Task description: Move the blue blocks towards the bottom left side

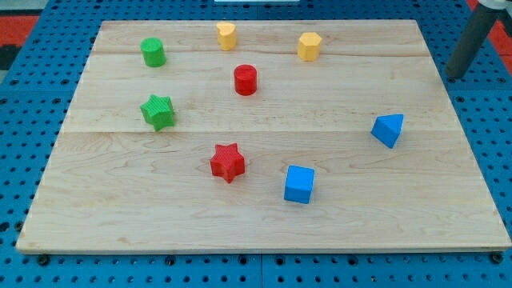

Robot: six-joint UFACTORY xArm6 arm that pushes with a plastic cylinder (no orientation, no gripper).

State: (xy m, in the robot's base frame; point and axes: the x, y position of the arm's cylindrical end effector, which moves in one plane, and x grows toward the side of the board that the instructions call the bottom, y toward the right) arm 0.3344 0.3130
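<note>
A pale wooden board (264, 220) lay on a blue pegboard (32, 88). On it sat a green cylinder (153, 52), a green star (158, 111), two yellow blocks (226, 35) (310, 46), a red cylinder (246, 80), a red star (228, 162), a blue cube (299, 184) and a blue wedge-like block (388, 130)

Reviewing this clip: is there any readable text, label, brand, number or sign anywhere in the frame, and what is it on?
None. No writing shows on the wooden board, on the blue cube or blue wedge-shaped block, or on the red, green and yellow blocks. My tip, off the board at the view's top right, is a plain dark rod end.
</note>
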